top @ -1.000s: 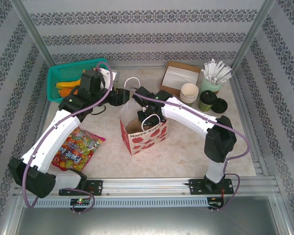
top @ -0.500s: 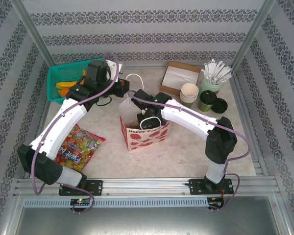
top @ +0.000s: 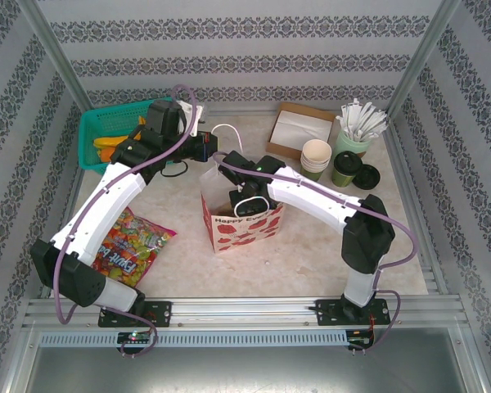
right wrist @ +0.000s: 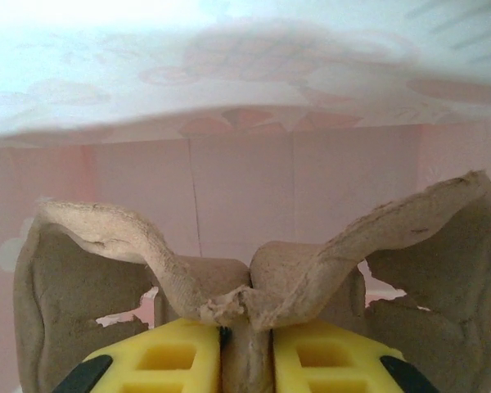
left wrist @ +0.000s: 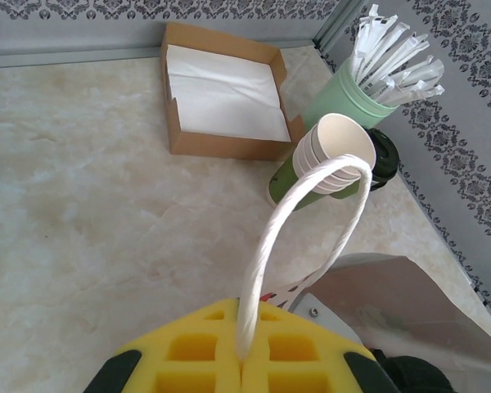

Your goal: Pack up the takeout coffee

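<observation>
The takeout coffee [top: 344, 168], a dark-green cup with a black lid, stands at the back right of the table; in the left wrist view the takeout coffee [left wrist: 285, 178] is partly hidden behind stacked white cups. A red-and-white paper bag [top: 245, 225] stands open mid-table. My left gripper [top: 210, 150] [left wrist: 244, 344] is shut on the bag's white rope handle [left wrist: 270, 237], holding it up. My right gripper [top: 244, 201] [right wrist: 245, 332] reaches down inside the bag, its fingers either side of the middle ridge of a brown pulp cup carrier [right wrist: 311, 278].
A stack of white cups [top: 317, 154], a pale green cup of white sticks [top: 353, 139], a loose black lid [top: 367, 176] and a napkin box [top: 299, 127] crowd the back right. A green basket [top: 106, 123] sits back left, a candy bag [top: 127, 246] front left.
My left gripper has closed on the bag's rope handle and drawn it up and back. The right gripper has sunk a little deeper into the bag with the carrier.
</observation>
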Motion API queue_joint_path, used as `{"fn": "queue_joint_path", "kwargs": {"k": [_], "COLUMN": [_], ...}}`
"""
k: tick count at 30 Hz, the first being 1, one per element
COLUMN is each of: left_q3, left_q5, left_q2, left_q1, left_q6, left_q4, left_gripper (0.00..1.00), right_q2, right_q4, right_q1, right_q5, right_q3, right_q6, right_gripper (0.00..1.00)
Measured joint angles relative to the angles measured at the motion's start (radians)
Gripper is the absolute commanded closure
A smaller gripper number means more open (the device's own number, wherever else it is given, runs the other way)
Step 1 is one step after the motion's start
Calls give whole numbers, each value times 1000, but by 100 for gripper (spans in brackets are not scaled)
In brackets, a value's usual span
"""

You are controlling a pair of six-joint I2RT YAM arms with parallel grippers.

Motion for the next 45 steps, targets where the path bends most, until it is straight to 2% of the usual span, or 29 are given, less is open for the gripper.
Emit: {"fn": "queue_joint_path", "kwargs": {"k": [22, 26, 33, 37, 42, 44, 45], "left_q3": [0, 0, 12, 23, 27, 28, 28], "left_q5": [-2, 9, 16, 16, 16, 16, 16], "left_q2": [0, 0, 10, 16, 23, 25, 25], "left_q1": [0, 0, 0, 0, 0, 0, 0], "left_q6": [0, 0, 1, 1, 4, 5, 5], "left_q4": [-21, -23, -31, -32, -42, -49, -51], "left_gripper": [100, 100, 100, 100, 100, 100, 100], "right_q2": [102, 114, 114, 72, -7, -26, -31], "right_q4": [34, 50, 60, 63, 55, 46, 40], "right_q1": [0, 0, 0, 0, 0, 0, 1], "right_q5": [0, 1, 2, 1, 2, 2, 4], "right_q3": [-28, -45, -60, -60, -60, -60, -60], "right_q6": [1, 9, 9, -5, -12, -15, -20], "right_gripper": [64, 54, 28, 19, 18, 20, 25]}}
